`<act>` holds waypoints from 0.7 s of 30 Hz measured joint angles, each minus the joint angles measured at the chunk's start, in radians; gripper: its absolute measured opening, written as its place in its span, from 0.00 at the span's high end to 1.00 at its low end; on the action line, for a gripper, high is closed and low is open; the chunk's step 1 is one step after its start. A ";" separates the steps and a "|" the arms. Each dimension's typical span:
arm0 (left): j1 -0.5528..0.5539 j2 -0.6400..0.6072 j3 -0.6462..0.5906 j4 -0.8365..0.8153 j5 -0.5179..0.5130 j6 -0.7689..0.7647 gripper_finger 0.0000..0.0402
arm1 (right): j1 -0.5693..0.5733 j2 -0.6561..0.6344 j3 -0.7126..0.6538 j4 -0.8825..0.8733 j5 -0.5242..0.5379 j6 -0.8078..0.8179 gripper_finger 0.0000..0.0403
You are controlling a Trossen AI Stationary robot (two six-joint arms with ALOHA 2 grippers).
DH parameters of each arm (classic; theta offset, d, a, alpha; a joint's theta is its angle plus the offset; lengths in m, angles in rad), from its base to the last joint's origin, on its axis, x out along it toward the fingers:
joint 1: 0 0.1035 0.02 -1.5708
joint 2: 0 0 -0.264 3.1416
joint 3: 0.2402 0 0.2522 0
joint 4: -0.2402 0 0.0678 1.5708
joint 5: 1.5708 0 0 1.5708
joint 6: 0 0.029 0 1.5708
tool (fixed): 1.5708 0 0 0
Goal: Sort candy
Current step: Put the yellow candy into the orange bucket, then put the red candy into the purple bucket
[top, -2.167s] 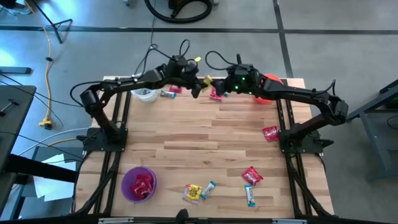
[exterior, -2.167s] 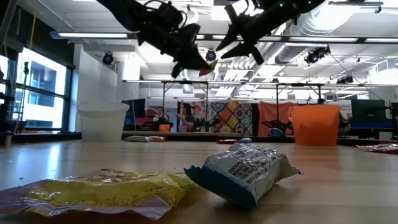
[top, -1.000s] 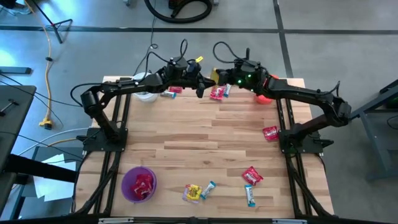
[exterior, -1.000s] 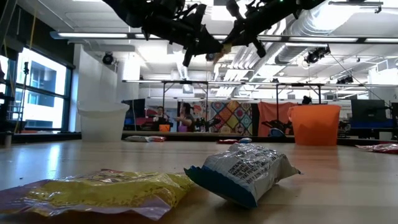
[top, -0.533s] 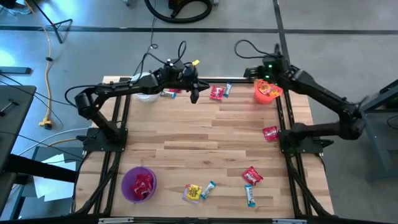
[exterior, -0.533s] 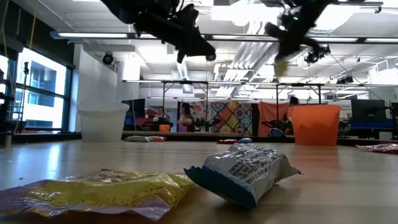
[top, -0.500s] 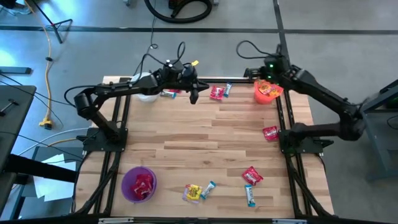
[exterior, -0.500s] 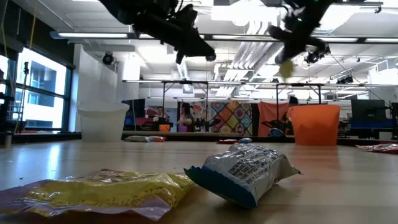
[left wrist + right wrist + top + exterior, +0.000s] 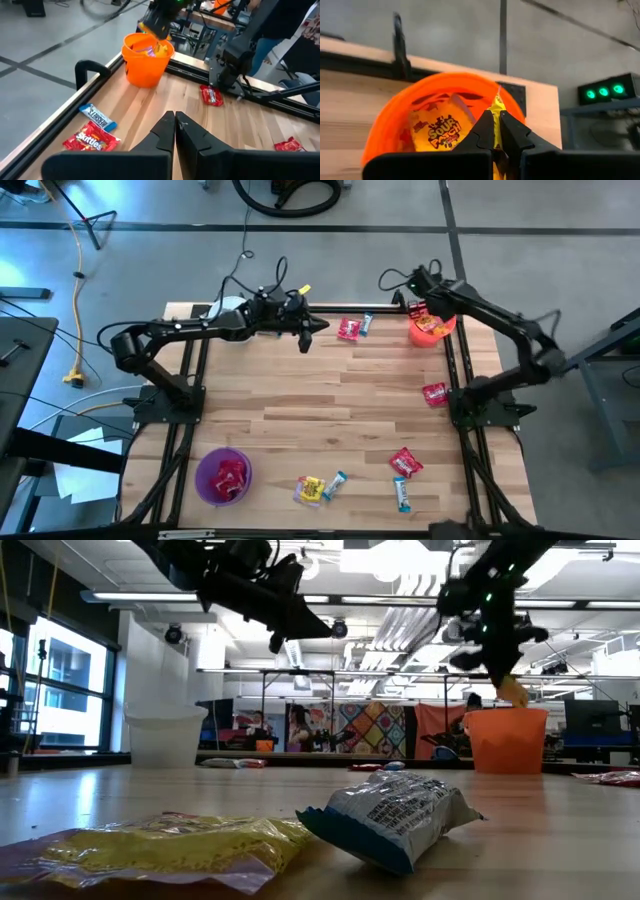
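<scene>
1. The right gripper (image 9: 496,131) hangs above the orange bucket (image 9: 390,131), jaws clamped on a yellow candy packet (image 9: 497,116); more yellow packets (image 9: 437,131) lie in the bucket just below.
2. The left gripper (image 9: 175,125) hovers over the wooden surface (image 9: 330,395), jaws closed on nothing.
3. Ahead of those closed jaws lie a red packet (image 9: 91,141) and a blue bar (image 9: 98,118); other candy (image 9: 405,463) sits well apart.

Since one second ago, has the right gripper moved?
Yes. The right gripper went right, from near the red candy to above the orange bucket.
</scene>
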 joint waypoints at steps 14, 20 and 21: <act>0.003 -0.045 0.000 -0.027 -0.006 -0.014 1.00 | -0.002 0.160 0.036 0.038 -0.058 0.048 0.73; 0.021 -0.045 0.000 -0.092 -0.007 -0.006 1.00 | -0.003 0.113 0.145 -0.001 -0.086 0.002 0.54; 0.021 -0.045 0.000 -0.092 -0.007 -0.006 1.00 | -0.001 0.106 0.167 0.008 -0.117 -0.018 0.52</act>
